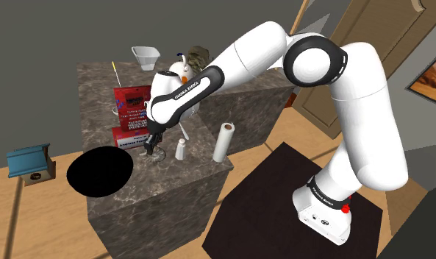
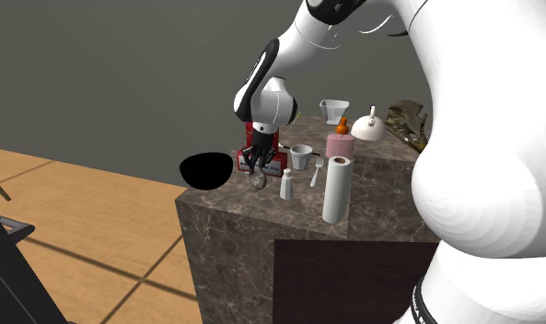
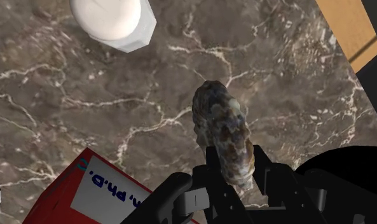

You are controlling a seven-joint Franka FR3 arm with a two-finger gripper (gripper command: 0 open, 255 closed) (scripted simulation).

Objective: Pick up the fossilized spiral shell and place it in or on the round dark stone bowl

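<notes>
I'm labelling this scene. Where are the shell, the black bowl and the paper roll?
shell [image 3: 222,130], wrist view, middle of its mottled side
black bowl [image 1: 98,171], shoulder view, middle of its black surface
paper roll [image 1: 225,141], shoulder view, middle of its upright side

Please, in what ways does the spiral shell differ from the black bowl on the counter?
The spiral shell is mottled brown and grey; the black bowl is plain black. The shell is small and narrow; the bowl is much wider. The shell is clasped by the gripper; the bowl lies free at the edge of the marbled counter. Both are at the same end of it.
</notes>
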